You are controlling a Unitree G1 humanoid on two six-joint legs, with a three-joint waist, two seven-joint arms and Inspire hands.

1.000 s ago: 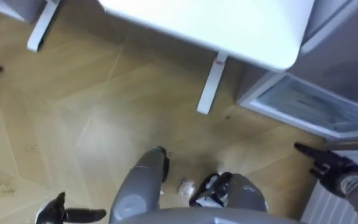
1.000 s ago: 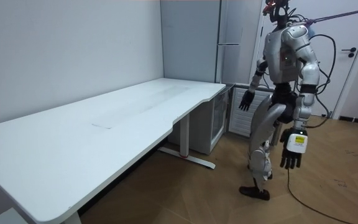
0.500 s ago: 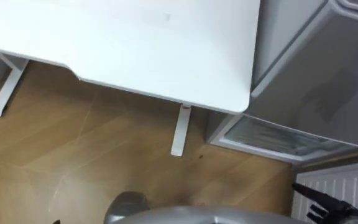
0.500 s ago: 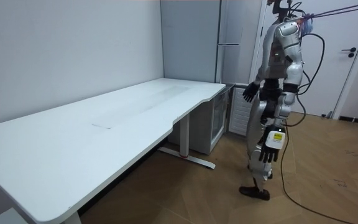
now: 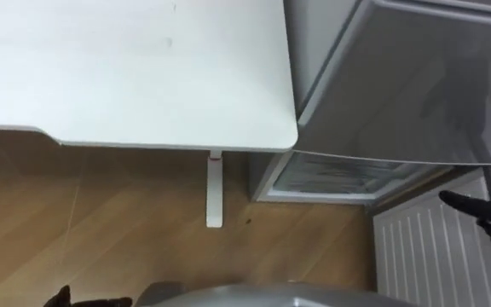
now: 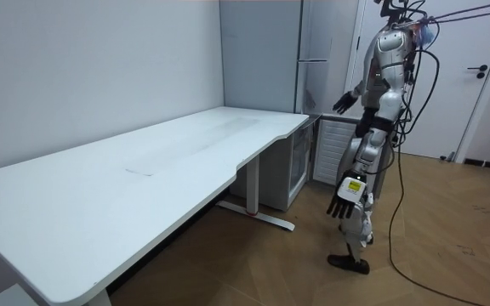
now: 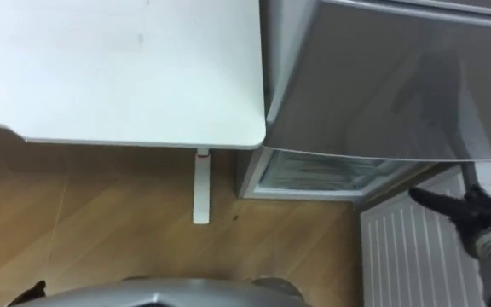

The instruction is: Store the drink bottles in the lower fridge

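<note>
1. Two hands, both empty. The left hand hangs low by the thigh, fingers straight and spread. The right hand is lifted forward, fingers straight and apart, tips toward the fridge side.
2. Why so, in my judgement: there is nothing to carry yet, and the right arm is prob. reaching toward the fridge. The robot stands on the wood floor near the end of the table.
3. Drinks: neither hand has one, and where they are I cannot tell.
4. The lower fridge sits on the floor just beside the table's end and the table leg. It is below the tall grey fridge, w/ a white ribbed panel at its right.
5. Direction: its glass front faces the open floor, i.e. the robot's side. The front's long axis runs left-right in the eye views.
6. The door looks open, so I judge that no opening is needed before any loading.
</note>
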